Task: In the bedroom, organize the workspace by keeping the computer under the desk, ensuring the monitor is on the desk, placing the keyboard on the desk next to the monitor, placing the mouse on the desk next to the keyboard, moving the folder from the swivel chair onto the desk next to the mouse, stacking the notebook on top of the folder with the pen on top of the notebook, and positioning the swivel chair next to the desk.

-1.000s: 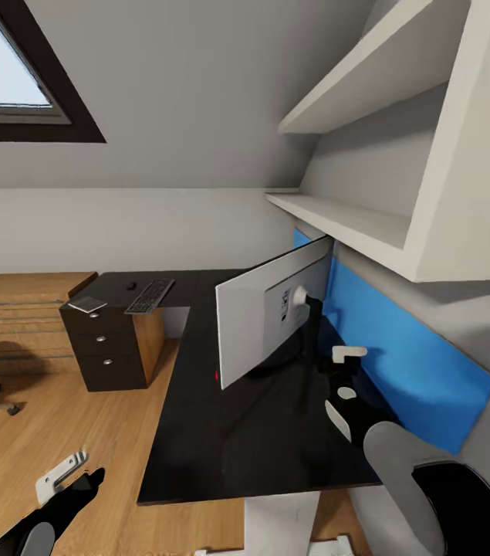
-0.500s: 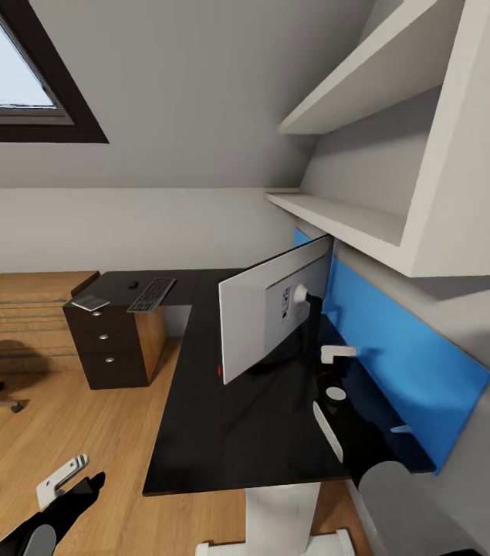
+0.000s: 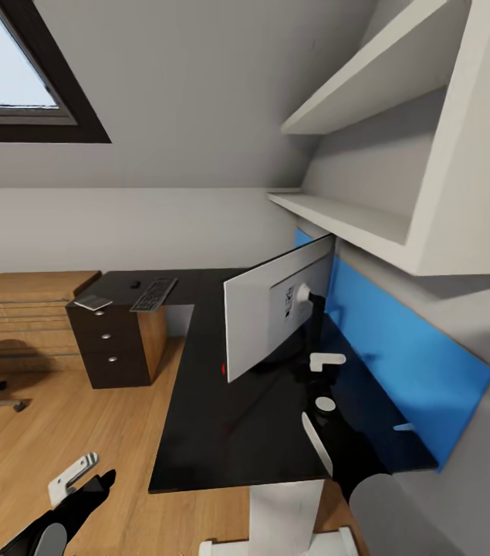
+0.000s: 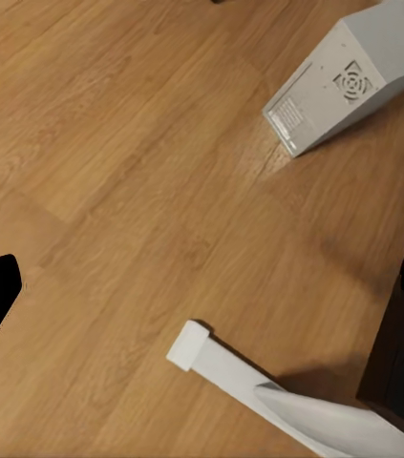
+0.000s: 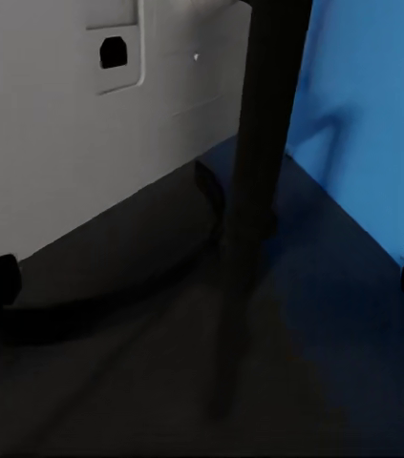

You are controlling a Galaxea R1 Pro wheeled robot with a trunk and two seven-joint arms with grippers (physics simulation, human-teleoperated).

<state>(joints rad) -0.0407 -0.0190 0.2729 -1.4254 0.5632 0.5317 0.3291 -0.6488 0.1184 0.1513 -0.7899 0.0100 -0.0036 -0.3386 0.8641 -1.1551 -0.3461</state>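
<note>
Monitor [image 3: 275, 313]: standing on desk [image 3: 229, 417], grey back facing right gripper [image 3: 320, 380].
Right gripper: fingers spread, empty, just behind the stand.
Left gripper [image 3: 75, 475]: over floor; grip state unclear.
Keyboard [image 3: 153, 294]: far left desk end.

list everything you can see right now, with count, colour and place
desk: 1, glossy black, L-shaped, along the wall
monitor: 1, grey back showing, standing on the desk near the blue panel
blue panel: 1, bright blue, on the wall behind the monitor
keyboard: 1, black, far end of the desk
mouse: 1, dark, beside the keyboard
notebook: 1, dark with white edges, desk's far corner
computer: 1, light grey, on the wood floor
shelves: 2, white, above the desk
skylight: 1, dark frame, sloped ceiling
left gripper: black fingers, over the floor
right gripper: black fingers, behind the monitor's stand
</note>
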